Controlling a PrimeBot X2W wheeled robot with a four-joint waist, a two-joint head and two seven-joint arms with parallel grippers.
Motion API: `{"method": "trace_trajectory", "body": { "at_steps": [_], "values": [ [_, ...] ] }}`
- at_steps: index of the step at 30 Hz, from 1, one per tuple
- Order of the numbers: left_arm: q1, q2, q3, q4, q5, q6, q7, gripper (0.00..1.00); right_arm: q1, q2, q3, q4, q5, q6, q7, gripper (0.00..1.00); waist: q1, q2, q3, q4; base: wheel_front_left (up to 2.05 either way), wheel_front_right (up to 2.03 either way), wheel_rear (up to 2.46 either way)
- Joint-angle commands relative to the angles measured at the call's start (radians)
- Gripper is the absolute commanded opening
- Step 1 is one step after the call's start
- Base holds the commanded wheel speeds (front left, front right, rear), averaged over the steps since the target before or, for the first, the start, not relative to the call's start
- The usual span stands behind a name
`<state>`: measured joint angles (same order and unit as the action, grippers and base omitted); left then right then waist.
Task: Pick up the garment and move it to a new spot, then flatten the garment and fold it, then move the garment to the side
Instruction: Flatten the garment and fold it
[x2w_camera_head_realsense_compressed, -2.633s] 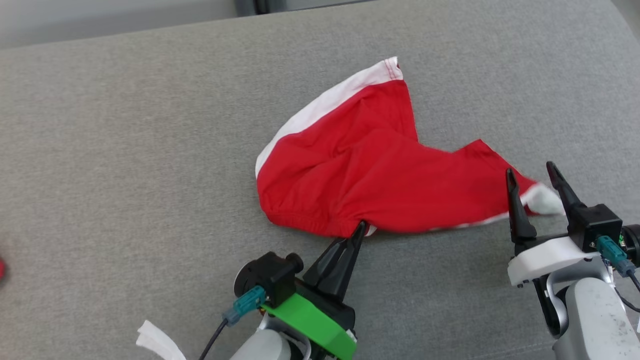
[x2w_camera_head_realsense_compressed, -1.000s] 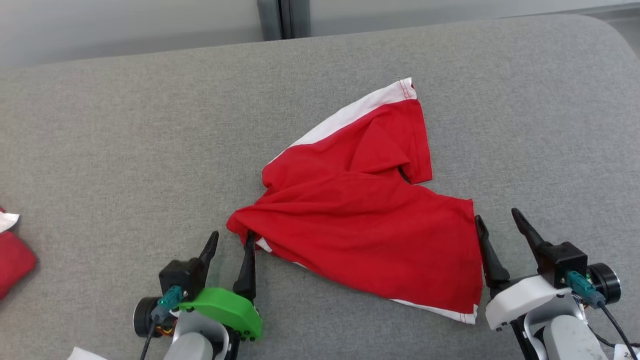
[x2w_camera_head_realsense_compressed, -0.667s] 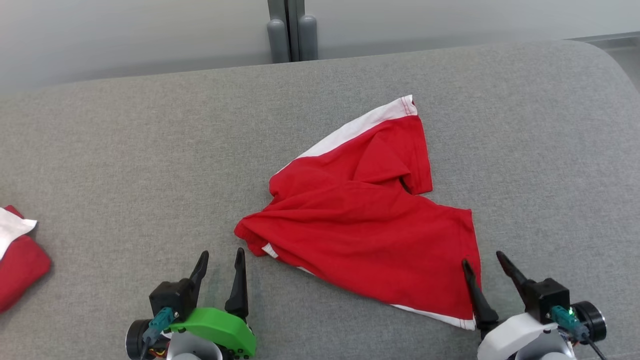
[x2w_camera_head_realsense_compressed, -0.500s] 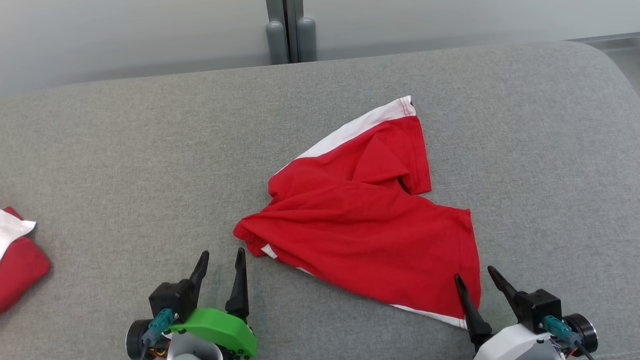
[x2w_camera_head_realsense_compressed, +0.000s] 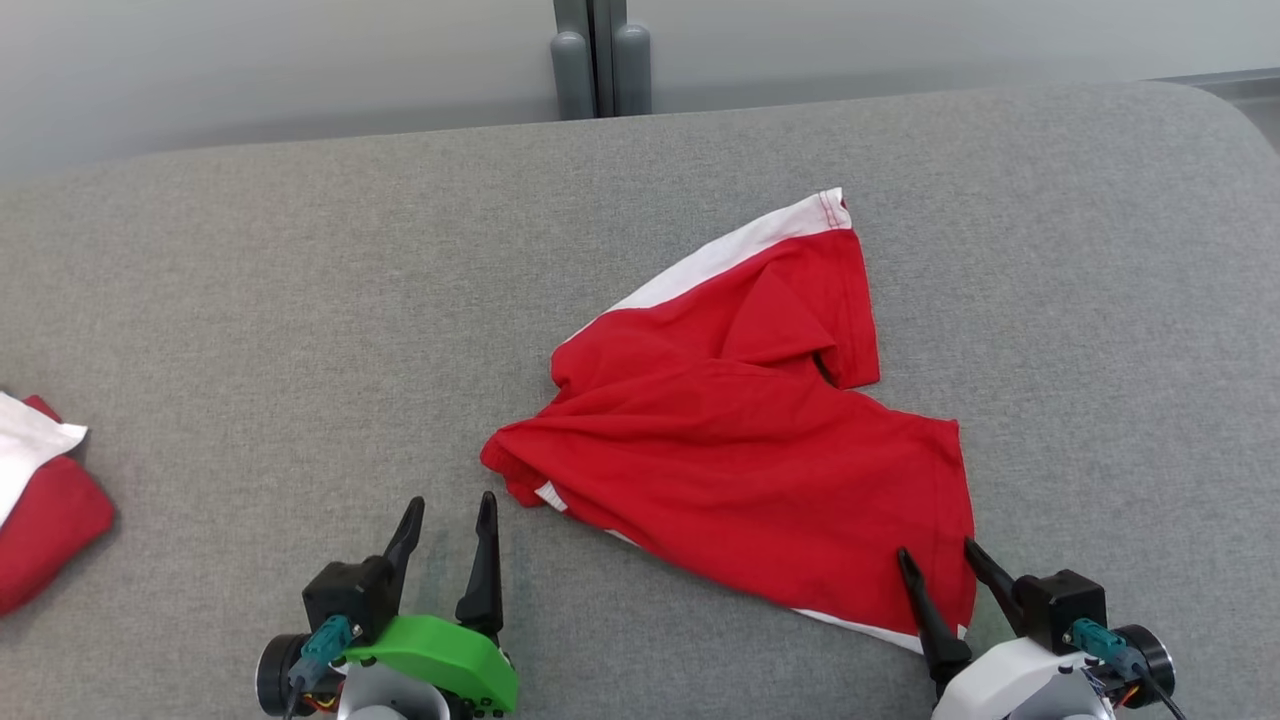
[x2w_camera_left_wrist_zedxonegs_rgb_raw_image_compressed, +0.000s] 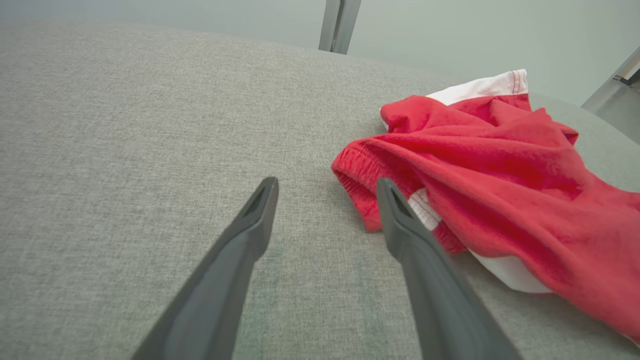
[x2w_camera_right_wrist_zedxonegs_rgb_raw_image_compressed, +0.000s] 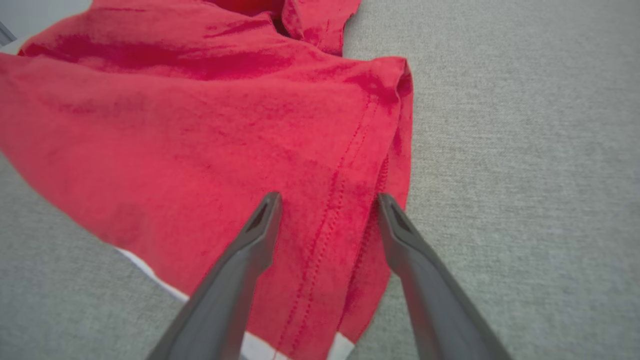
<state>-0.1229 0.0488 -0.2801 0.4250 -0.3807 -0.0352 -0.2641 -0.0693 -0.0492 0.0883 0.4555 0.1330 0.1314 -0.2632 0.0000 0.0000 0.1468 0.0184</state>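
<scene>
L end effector (x2w_camera_head_realsense_compressed: 451, 498) stood open, empty; bunched corner of shorts (x2w_camera_head_realsense_compressed: 740, 450) just beside its right finger. R end effector (x2w_camera_head_realsense_compressed: 936, 548) open, straddling hem, prob. to flatten.

This garment (x2w_camera_head_realsense_compressed: 740, 460) – soft red knit cloth, matt, creased, white stitched band. The cushion (x2w_camera_head_realsense_compressed: 300, 300) under it: grey woven fabric, matt, coarse weave. My fingers (x2w_camera_left_wrist_zedxonegs_rgb_raw_image_compressed: 430, 280) look like smooth dark matt plastic. Mount on my left gripper (x2w_camera_head_realsense_compressed: 452, 498) is green plastic, slight sheen – on my right gripper (x2w_camera_head_realsense_compressed: 937, 548), white plastic. Left of the garment, folded cloth (x2w_camera_head_realsense_compressed: 45, 520), red and white, matt.
</scene>
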Motion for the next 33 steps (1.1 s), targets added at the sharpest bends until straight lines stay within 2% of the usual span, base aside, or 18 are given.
{"method": "trace_trajectory", "body": {
  "at_steps": [1,8,14,23,32,33],
  "values": [
    [0.007,0.004,0.003,-0.001,0.002,-0.005,0.0,1.0,-0.013,-0.004,-0.001,0.005,0.004,-0.001,-0.002,0.0,0.0,0.0,0.005,0.005,0.0,0.0,0.0],
    [0.003,0.004,-0.001,-0.007,0.002,-0.005,0.0,1.0,-0.042,-0.004,-0.032,-0.032,0.029,-0.001,-0.002,0.0,0.0,0.0,0.018,0.018,0.0,0.0,0.0],
    [-0.023,0.004,-0.022,-0.013,-0.001,-0.008,0.0,1.0,-0.138,-0.01,-0.078,-0.043,0.005,-0.001,-0.002,0.0,0.0,0.0,0.053,0.035,0.0,0.0,0.0],
    [-0.065,0.003,-0.067,-0.013,-0.014,-0.009,0.0,1.0,-0.333,-0.057,-0.156,0.055,-0.056,-0.001,-0.002,0.0,0.0,0.0,0.12,0.09,0.0,0.0,0.0],
    [-0.081,0.003,-0.069,-0.014,-0.014,-0.001,0.0,1.0,-0.402,-0.086,-0.255,0.152,-0.142,-0.001,-0.002,0.0,0.0,0.0,0.14,0.107,0.0,0.0,0.0],
    [-0.082,0.003,-0.068,-0.013,-0.012,-0.001,0.0,1.0,-0.405,-0.085,-0.263,0.155,-0.151,-0.001,-0.002,0.21,0.0,0.0,0.139,0.106,0.0,0.0,0.0]
  ]
}}
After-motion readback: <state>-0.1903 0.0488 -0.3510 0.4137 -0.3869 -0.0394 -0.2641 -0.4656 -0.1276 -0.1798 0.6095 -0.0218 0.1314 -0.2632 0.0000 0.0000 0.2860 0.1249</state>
